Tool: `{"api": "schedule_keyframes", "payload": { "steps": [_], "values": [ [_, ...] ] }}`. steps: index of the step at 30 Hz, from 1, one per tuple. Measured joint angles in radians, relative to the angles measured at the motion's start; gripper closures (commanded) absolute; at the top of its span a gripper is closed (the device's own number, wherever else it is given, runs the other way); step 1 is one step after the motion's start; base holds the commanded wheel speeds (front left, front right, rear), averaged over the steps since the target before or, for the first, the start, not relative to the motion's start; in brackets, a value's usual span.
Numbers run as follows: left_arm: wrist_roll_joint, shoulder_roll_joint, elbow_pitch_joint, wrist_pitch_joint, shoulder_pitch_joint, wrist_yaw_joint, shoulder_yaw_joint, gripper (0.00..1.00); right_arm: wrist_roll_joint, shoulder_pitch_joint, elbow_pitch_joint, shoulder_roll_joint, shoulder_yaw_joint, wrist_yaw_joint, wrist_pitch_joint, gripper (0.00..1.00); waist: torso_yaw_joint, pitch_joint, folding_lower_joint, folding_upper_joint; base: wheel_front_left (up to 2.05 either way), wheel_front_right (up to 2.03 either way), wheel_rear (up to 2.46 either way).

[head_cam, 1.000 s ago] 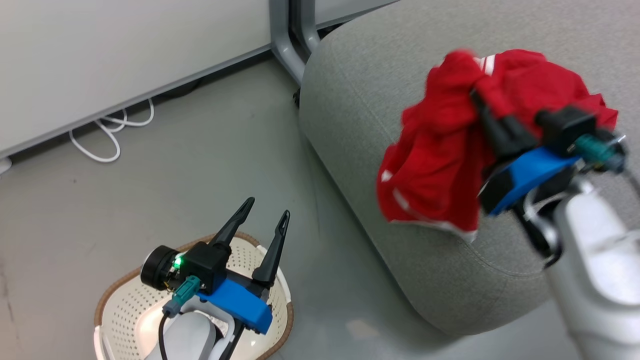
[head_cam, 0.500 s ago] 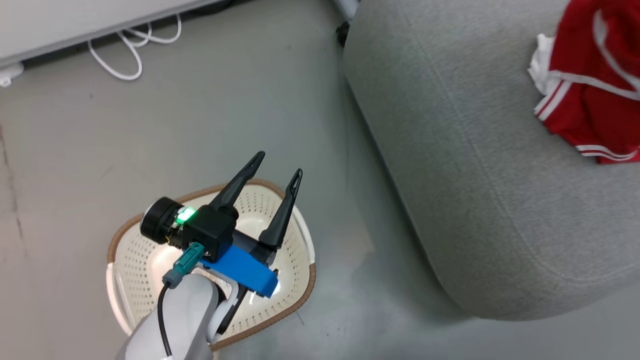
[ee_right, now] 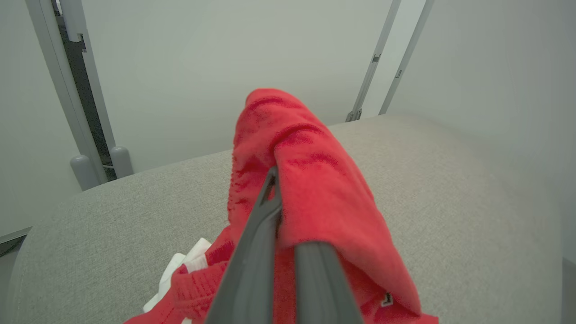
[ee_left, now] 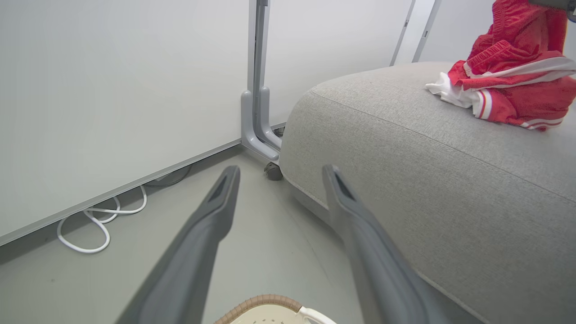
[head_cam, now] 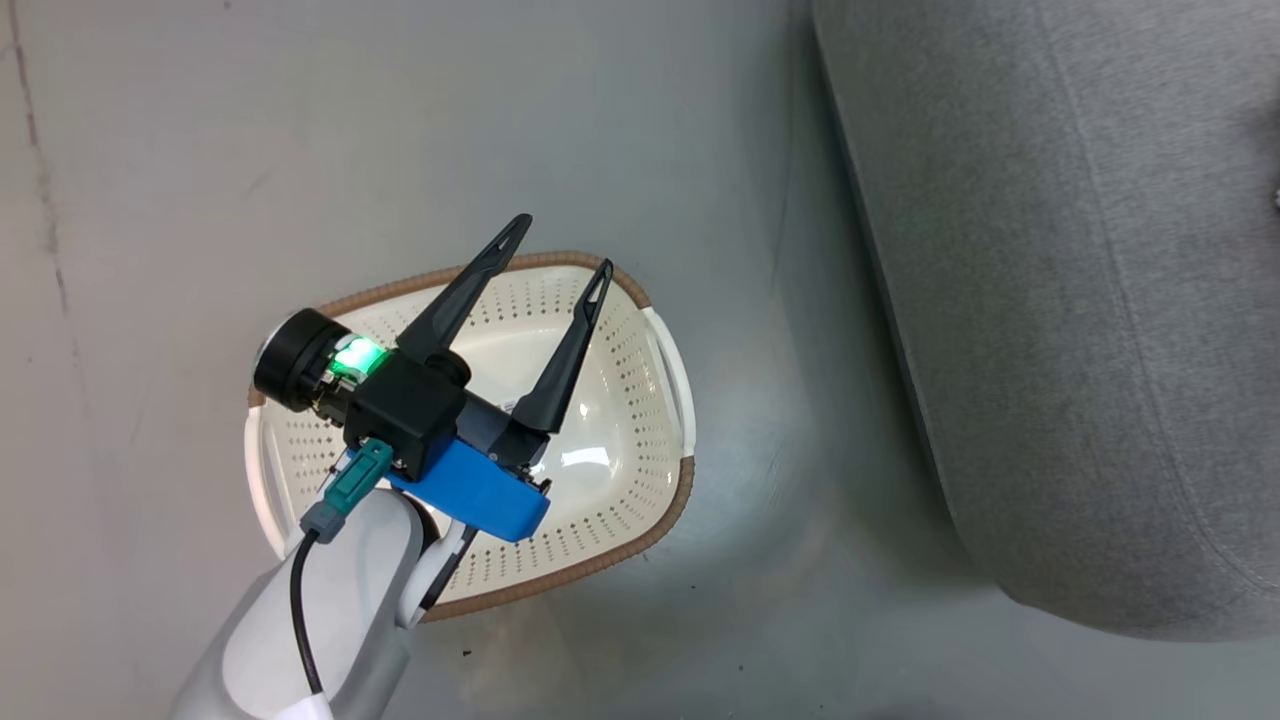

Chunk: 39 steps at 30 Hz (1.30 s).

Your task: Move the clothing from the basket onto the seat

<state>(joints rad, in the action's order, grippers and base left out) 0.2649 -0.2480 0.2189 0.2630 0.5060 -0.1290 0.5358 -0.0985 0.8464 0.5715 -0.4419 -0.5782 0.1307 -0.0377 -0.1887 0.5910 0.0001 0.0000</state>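
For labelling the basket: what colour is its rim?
Brown, woven-look rim on the cream-white basket; clearest in the head view.

Open floor (head_cam: pixel 770 250) lies between basket (head_cam: pixel 640 380) and seat (head_cam: pixel 1050 300).

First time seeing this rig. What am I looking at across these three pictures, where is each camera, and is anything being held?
It is a wheeled robot with two arms. The head camera looks down at the grey floor: the left gripper, jaws open and holding nothing, hangs over the white basket, whose visible bottom is bare, beside the grey seat. Each wrist camera looks along its own jaws. The left one shows a red-and-white garment lying on the seat. The right gripper is shut on a red garment above the seat.
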Motion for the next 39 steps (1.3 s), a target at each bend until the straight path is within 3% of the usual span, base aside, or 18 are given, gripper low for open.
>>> {"api": "schedule_keyframes", "payload": {
  "steps": [6,14,15,16,17,30,39],
  "values": [
    [-0.010,-0.012,-0.004,0.000,0.004,0.000,-0.003,0.00,0.030,-0.009,0.145,0.052,-0.037,0.000,-0.072,1.00,0.016,0.045,0.0001,0.0000,0.00,0.00,0.00],
    [-0.011,-0.008,0.007,0.000,0.004,0.000,-0.001,0.00,0.045,0.019,0.264,0.033,-0.025,0.000,-0.132,1.00,0.012,0.031,-0.0001,0.0000,0.00,0.00,0.00],
    [-0.010,-0.006,0.009,0.000,0.004,0.000,-0.001,0.00,0.044,0.025,0.274,0.031,-0.016,0.000,-0.133,0.68,0.012,0.028,0.0000,0.0000,0.00,0.00,0.00],
    [-0.010,-0.004,0.011,0.000,0.004,0.000,-0.001,0.00,0.043,0.030,0.282,0.030,-0.008,0.000,-0.138,0.10,0.011,0.025,-0.0001,0.0000,0.00,0.00,0.00],
    [-0.009,-0.004,0.013,0.000,0.004,0.000,0.000,0.00,0.041,0.033,0.288,0.028,-0.001,0.000,-0.141,0.00,0.010,0.022,0.0000,0.0000,0.00,0.00,0.00],
    [0.008,0.027,0.037,0.000,-0.011,0.000,-0.005,0.00,0.016,0.034,0.338,-0.012,0.093,0.000,-0.162,0.00,0.014,-0.040,-0.0001,0.0000,0.00,0.00,0.00],
    [0.028,0.063,0.063,0.000,-0.073,0.000,-0.036,0.00,-0.006,-0.073,0.316,-0.013,0.185,0.000,-0.176,0.00,0.028,-0.137,-0.0001,0.0000,0.00,0.00,0.00]
  ]
}}
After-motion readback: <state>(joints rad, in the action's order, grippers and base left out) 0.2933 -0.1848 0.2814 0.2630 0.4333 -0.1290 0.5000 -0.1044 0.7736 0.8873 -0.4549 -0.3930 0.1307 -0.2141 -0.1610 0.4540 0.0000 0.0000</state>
